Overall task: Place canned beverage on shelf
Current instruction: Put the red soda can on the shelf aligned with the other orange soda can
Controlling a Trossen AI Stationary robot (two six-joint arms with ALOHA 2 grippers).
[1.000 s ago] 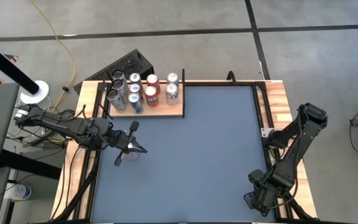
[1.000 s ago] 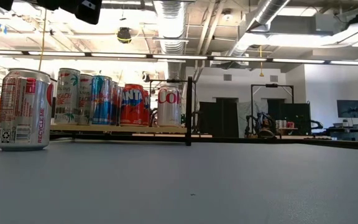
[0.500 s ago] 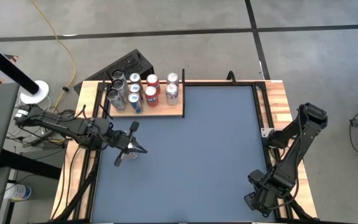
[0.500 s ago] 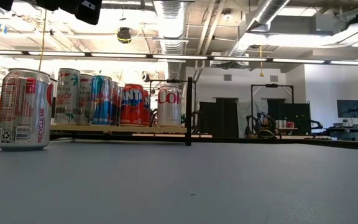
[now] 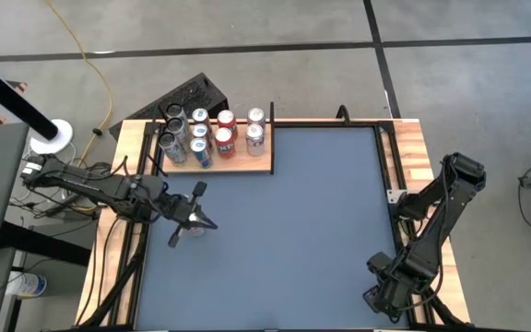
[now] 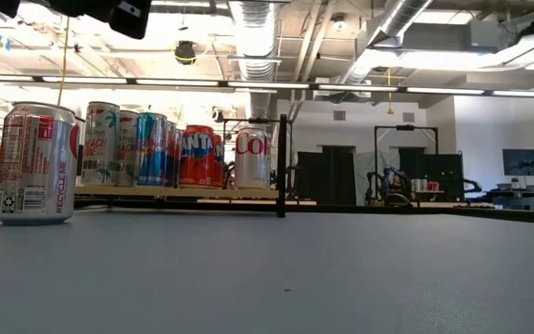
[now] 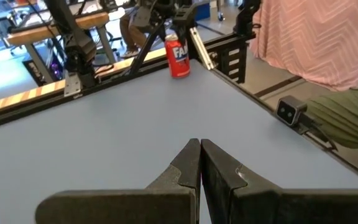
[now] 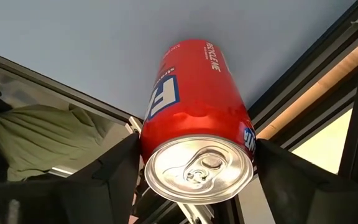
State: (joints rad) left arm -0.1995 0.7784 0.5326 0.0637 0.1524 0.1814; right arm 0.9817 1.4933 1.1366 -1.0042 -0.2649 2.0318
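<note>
Ten cans already sit on the shelf (image 5: 264,167), the right gripper (image 8: 194,158) clamps a red can (image 8: 191,106) between its fingers, not yet shelved, while the left gripper (image 7: 200,163), fingers pressed together, hovers above a silver can (image 6: 33,163).

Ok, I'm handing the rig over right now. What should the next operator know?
Left gripper: shut and empty, hanging over the table's left part, above a silver can standing upright there.
Right gripper: at the near right corner, shut on a red can that is still off the shelf.
Shelf: at the far left, already holding two rows of upright cans; its right end is occupied.
Done: those cans are shelved.
Left: the red can and the silver can both still need to go onto the shelf.
</note>
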